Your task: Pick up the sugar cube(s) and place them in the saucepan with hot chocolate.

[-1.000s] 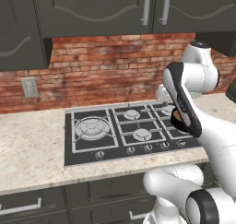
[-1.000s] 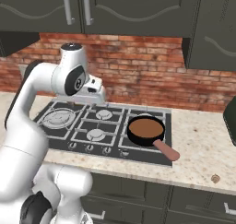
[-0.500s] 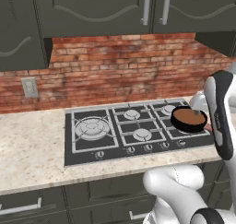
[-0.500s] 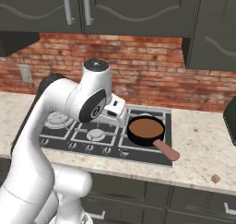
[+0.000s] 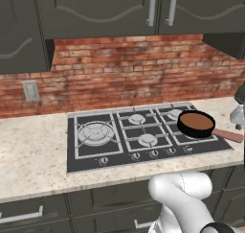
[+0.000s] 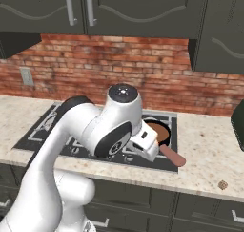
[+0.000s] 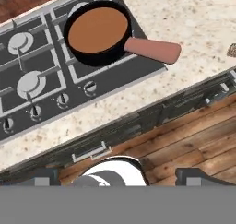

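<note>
The gripper (image 7: 120, 178) stands wide open with nothing between its fingers, high above the counter's front edge. Over the last second the arm has swung from the hob's middle across to its right side, which I read as the reach for the cube, with no grasp begun. The pan (image 7: 97, 30) sits at the right edge of the hob (image 7: 41, 103), handle over the counter (image 7: 193, 15). A small brown cube (image 6: 222, 184), likely the sugar, lies near the counter's front right corner. Brick wall (image 5: 124, 69) and dark cabinets (image 5: 105, 11) stand behind.
</note>
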